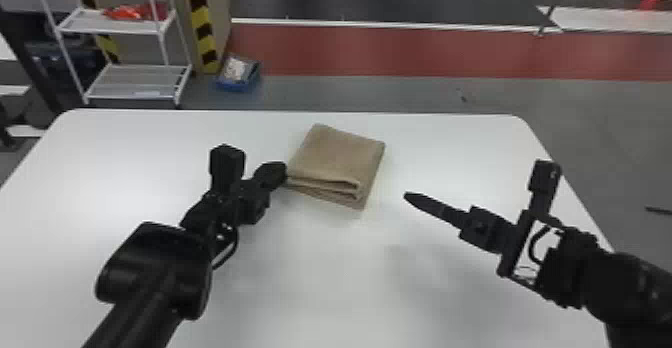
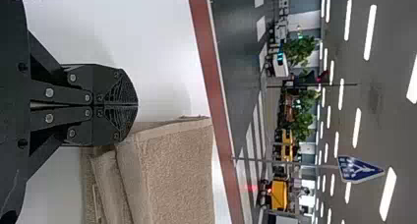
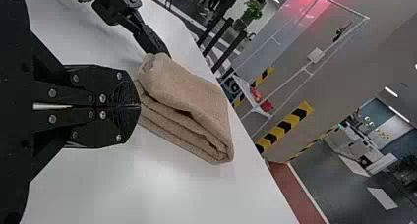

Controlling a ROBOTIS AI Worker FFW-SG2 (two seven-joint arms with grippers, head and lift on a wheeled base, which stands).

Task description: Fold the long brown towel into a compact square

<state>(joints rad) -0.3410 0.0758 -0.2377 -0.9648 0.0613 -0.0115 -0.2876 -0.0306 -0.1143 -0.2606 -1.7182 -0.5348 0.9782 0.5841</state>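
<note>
Black and flat-fingered, the right pincer (image 1: 408, 196) is closed on nothing above the smooth white bench (image 1: 320, 282). The left pincer (image 1: 284, 170), also black, closed and empty, is right at the left edge of the thick brown cloth towel (image 1: 336, 158), which lies folded, slightly skewed, toward the far side. A careless sideways push could skew its layers; a snag on withdrawal could drag the loose near folds open.
</note>
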